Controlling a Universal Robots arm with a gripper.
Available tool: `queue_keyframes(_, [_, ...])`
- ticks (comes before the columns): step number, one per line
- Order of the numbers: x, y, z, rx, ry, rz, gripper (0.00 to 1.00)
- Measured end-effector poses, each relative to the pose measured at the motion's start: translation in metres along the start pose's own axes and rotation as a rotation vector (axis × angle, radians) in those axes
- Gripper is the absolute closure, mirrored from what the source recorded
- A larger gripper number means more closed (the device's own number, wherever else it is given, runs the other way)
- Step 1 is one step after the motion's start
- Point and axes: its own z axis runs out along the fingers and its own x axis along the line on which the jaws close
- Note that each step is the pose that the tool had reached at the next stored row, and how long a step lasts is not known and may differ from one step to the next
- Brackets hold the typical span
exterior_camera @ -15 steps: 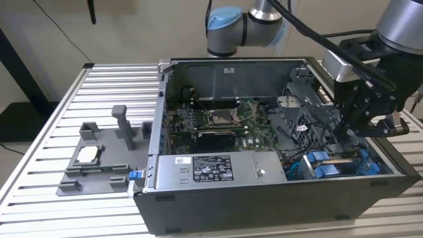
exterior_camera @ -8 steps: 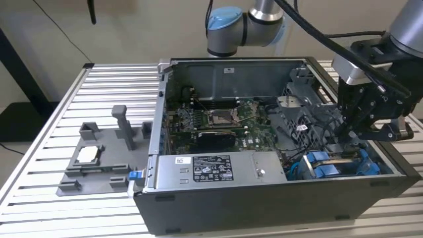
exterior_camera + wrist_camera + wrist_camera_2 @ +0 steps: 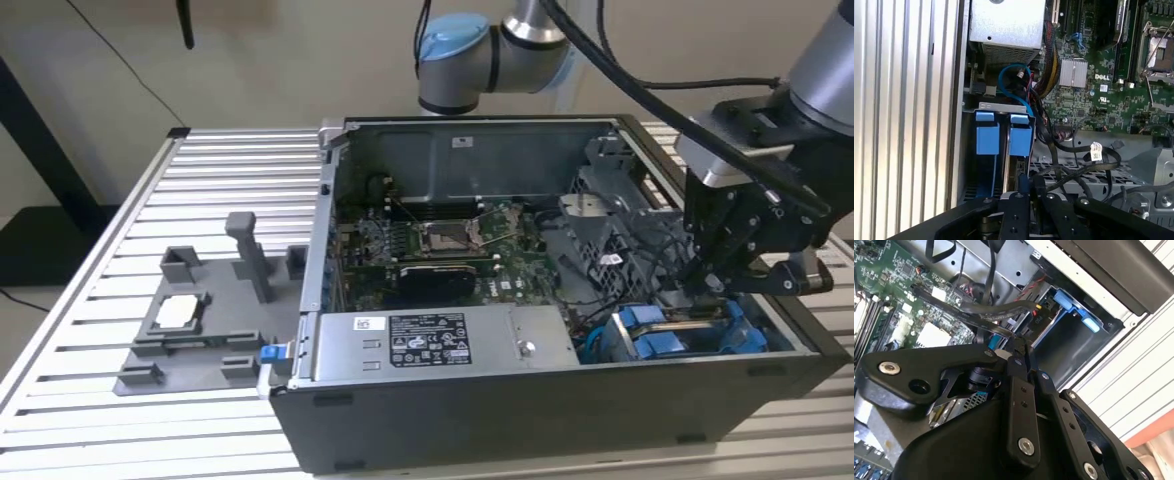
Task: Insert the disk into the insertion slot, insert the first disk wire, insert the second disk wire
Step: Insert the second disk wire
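The disk's bright blue carrier (image 3: 663,335) sits inside the insertion slot (image 3: 767,345), the grey cage at the case's corner on the exterior view's right. Both wrist views show its blue tabs (image 3: 1020,141) (image 3: 1074,310). My gripper (image 3: 705,290) hangs just above the cage. In both wrist views its black fingers (image 3: 1016,347) (image 3: 1025,184) are pressed together. A flat black disk wire (image 3: 979,310) runs up to the fingertips and ends between them, close to the carrier's end. The disk's silver face is hidden.
A silver labelled power-supply box (image 3: 427,340) lies along the case's front. Behind it is the green motherboard (image 3: 441,245). Loose black cables (image 3: 1079,152) cross the case floor beside the cage. A grey fixture (image 3: 200,320) stands on the slatted table (image 3: 120,220).
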Motion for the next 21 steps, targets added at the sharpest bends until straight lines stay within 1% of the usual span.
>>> queue_keyframes(5, [0.0009,0.0000,0.0080,0.0010,0.0004,0.008,0.84])
queue_keyframes(9, [0.0010,0.0001,0.0084,0.0011,0.0007,0.009,0.84])
queue_keyframes(16, [0.0013,0.0001,0.0111,0.0023,0.0004,0.011,0.84])
queue_keyframes(21, [0.0016,0.0000,0.0137,0.0034,0.0007,0.019,0.84])
